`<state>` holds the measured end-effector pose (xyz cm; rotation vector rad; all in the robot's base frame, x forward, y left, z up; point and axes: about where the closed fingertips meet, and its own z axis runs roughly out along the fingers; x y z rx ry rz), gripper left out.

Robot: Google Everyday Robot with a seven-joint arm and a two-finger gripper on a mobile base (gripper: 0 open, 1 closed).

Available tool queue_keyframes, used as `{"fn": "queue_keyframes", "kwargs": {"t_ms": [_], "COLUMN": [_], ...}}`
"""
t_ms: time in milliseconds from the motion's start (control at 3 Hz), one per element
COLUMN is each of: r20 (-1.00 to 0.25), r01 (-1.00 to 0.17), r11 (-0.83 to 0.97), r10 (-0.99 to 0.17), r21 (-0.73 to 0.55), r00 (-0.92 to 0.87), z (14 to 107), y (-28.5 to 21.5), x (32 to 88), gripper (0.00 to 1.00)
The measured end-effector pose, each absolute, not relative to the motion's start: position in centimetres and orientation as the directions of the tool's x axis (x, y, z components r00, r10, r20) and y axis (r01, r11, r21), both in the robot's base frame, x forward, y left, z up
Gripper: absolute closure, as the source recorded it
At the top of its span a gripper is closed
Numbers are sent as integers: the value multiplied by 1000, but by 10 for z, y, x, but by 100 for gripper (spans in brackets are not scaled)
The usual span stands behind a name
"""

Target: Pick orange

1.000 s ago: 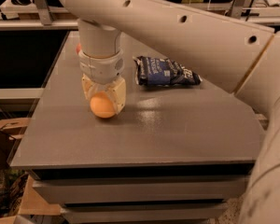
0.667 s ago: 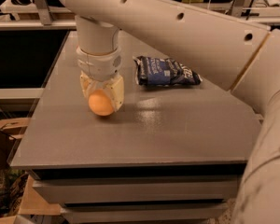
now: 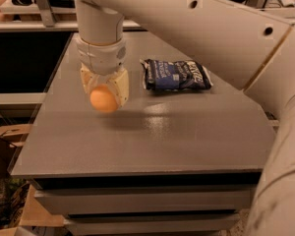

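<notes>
Camera view from across the table: the gripper [image 3: 104, 95] hangs at the end of the big cream arm [image 3: 196, 28], pointing straight down over the left half of the grey table [image 3: 157, 146]. Its two pale fingers [image 3: 121, 85] are closed around the orange [image 3: 103, 101], one on each side of it, and the lower half of the fruit bulges out below the fingertips. The orange looks to be held clear of the tabletop, with a soft dark shadow [image 3: 125, 122] on the surface just under it and a little to the gripper's right as I see it. Off to that same side and slightly further back lies a dark blue snack packet [image 3: 176, 75] with white lettering, flat on the table and well apart from the fingers. The arm's wrist rises straight up from the gripper, then the limb sweeps across above the packet toward the near right corner. Below the tabletop, grey tiers [image 3: 147, 200] are stacked.
</notes>
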<state>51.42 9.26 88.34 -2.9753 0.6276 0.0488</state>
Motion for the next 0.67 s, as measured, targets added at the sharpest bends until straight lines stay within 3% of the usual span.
{"fn": "queue_keyframes", "kwargs": {"t_ms": [667], "r20": [-36], "r01": [-392], "r11": [-909], "r10": [-391], "r21": [-142], "r00": [920], "z": [907], "y": [97], "x": [518], "gripper": [100]}}
